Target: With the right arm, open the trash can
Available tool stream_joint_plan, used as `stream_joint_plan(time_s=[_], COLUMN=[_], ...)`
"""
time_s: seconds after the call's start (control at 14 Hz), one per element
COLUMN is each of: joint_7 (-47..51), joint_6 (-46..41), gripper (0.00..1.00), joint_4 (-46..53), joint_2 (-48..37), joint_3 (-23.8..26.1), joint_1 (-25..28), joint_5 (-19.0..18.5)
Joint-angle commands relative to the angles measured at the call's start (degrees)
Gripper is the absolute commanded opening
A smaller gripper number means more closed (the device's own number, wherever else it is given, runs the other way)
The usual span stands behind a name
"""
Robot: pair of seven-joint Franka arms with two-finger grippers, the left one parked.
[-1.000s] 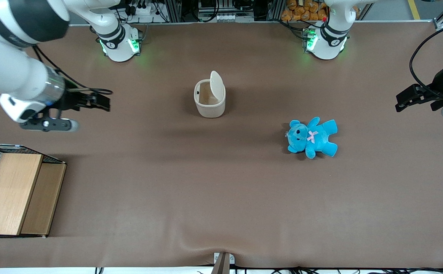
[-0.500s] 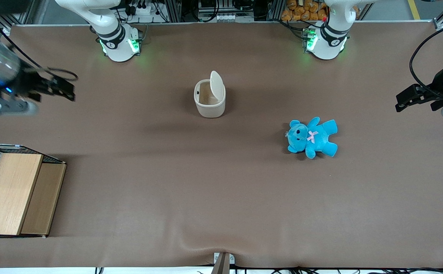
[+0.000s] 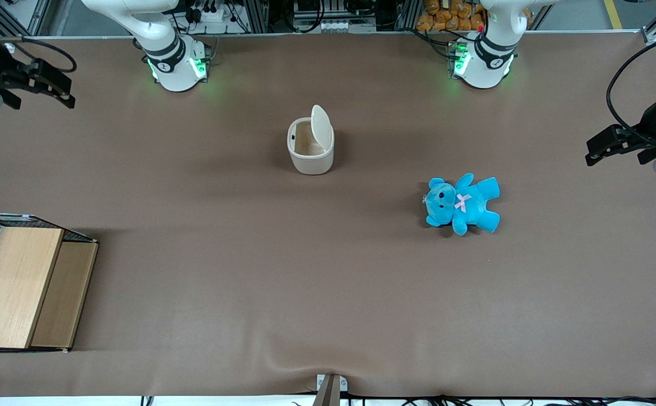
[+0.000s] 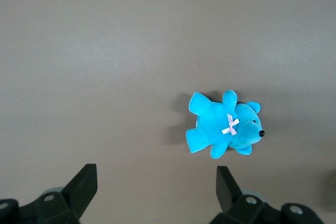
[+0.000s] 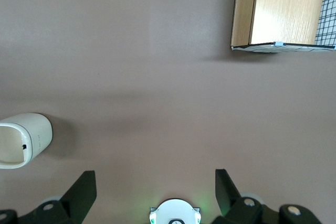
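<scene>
Lid up, gripper idle at the working arm's end.
The gripper (image 3: 43, 90) hangs over the table's edge with fingers spread, holding and touching nothing. Well apart from it, toward the table's middle, stands the trash can (image 3: 309, 148): likely light, stiff, smooth plastic; its raised flip lid (image 3: 321, 127) offers the free edge to nudge.

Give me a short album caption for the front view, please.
Trash can stands with lid flipped up, blue teddy nearby, while the open gripper hangs near the working arm's table end.
</scene>
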Motion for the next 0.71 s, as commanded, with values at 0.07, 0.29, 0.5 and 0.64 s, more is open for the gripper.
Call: stream_joint_plan(time_s=[0.07,0.29,0.5,0.64], joint_7=[-1.26,-1.17,-2.83,-2.93], joint_6=[3.97,3.97,3.54,3.54], gripper=[1.00,1.00,1.00,1.00], joint_4=[-2.17,-2.52,-2.61,-2.61], joint_2=[-0.66,-0.39,-0.21,-0.13], joint_3=[0.41,-0.46,-2.93,-3.71], joint_1=[-1.41,-2.11,-1.59,-1.68], joint_5=[-0.95,-0.52,-0.07,-0.16])
